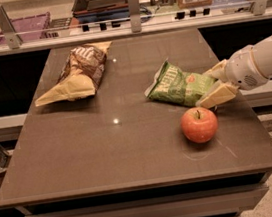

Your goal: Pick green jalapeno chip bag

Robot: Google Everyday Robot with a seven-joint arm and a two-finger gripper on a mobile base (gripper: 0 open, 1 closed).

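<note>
Progress so far: approach looks done, grab not yet. Green jalapeno chip bag (178,85) lies flat on the table (132,151), right-center, just behind the apple (199,124) and well apart from the brown-and-tan chip bag (78,73) over at the far left. Gripper (208,88) comes in low from the right w/ its two tan fingers (218,96) spread, one on each side of the bag's right end. Bag sits on the surface, no lift, and afaict no real squeeze on the foil. Left to do, imo: close on that end, then raise it w/o bumping the apple, which is v close to the lower finger.
</note>
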